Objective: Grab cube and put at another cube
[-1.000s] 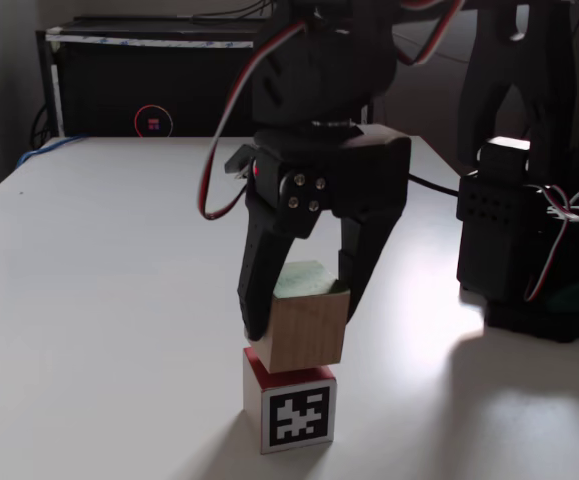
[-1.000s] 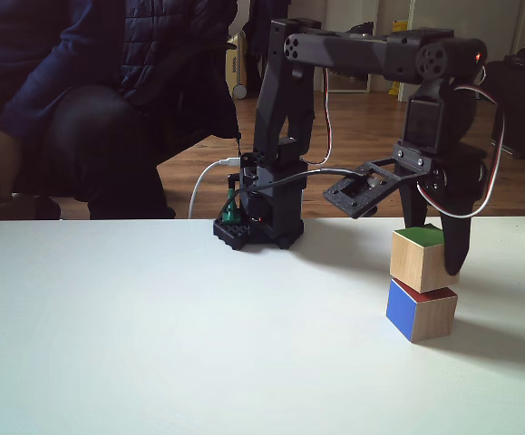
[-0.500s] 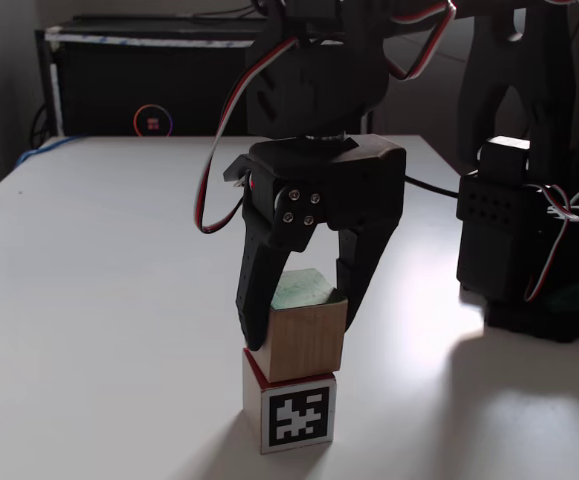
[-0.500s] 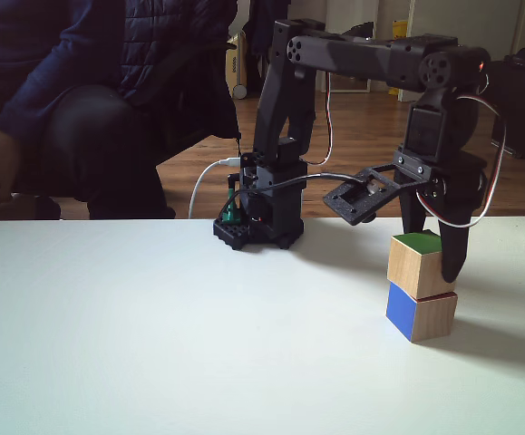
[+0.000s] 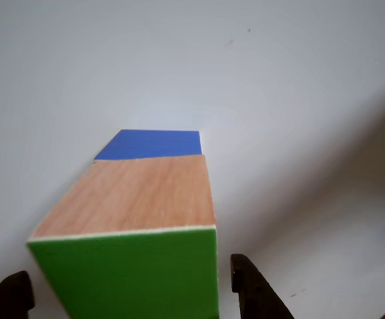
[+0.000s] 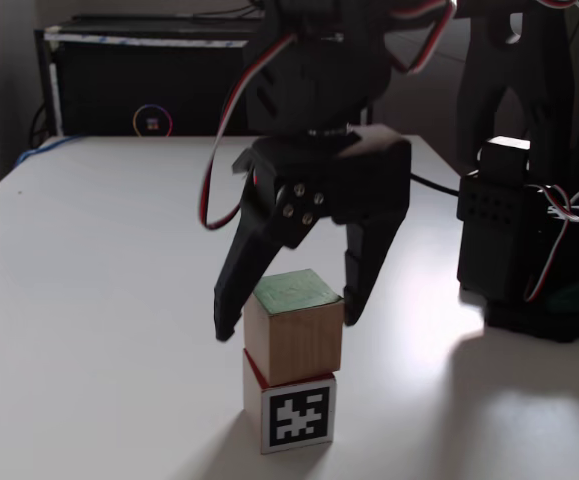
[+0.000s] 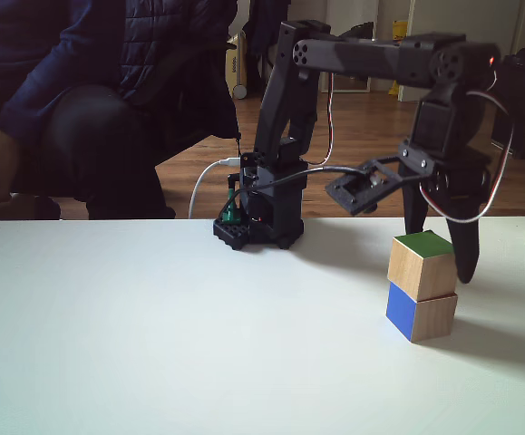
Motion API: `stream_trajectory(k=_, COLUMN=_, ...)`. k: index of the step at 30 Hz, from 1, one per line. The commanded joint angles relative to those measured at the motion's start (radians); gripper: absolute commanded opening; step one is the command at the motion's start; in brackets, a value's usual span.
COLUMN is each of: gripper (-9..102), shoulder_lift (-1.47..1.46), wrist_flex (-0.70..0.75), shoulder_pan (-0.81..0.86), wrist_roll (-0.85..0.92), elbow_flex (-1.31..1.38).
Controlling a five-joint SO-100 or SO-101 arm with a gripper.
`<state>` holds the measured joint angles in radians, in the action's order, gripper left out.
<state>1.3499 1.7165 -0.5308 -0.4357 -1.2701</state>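
Matte black plastic arm (image 7: 371,59) on a black base (image 7: 257,227). Red, white and black cables (image 6: 231,120) loop along its joints. Four silver screws (image 6: 302,195) sit on the wrist face. Two tapered black fingers (image 6: 237,285). A small red light (image 7: 491,60) glows by one joint.

From my side the gripper (image 7: 442,272) hangs over a plain white table (image 7: 153,344), glossy enough to catch a bright patch of light just beside the jaws in a fixed view. Beyond the gripper in that view I see a black cabinet (image 6: 139,85) with a small glowing ring on its front, against a pale wall. In the other fixed view, wooden floorboards (image 7: 353,136) run behind the gripper, and well off to its left a person in a dark padded jacket (image 7: 90,100) sits at the table's far edge
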Motion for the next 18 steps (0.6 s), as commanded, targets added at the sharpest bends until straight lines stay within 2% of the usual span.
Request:
stream_trajectory(k=1, gripper=48, shoulder_lift=0.021, wrist_flex=0.084, shoulder_pan=-0.021, wrist_roll=-0.015, elbow_flex=0.121)
stream_trajectory(k=6, gripper=46, shoulder_lift=0.239, wrist_flex=0.091, shoulder_pan=-0.069, wrist_roll=0.0, elbow_flex=0.087)
stream_trajectory(k=11, gripper=44, shoulder_lift=0.615, wrist_flex=0.091, shoulder_pan=-0.077, wrist_roll=0.031, elbow_flex=-0.109)
stream_trajectory(k=14, gripper=43, shoulder_lift=0.933, wrist_flex=0.075, shoulder_pan=0.052, wrist_roll=0.098, elbow_flex=-0.281)
stream_trajectory(k=18, gripper=43, shoulder_lift=1.378, wrist_flex=-0.072, shoulder_pan=0.426, wrist_roll=0.295, elbow_flex=-0.581)
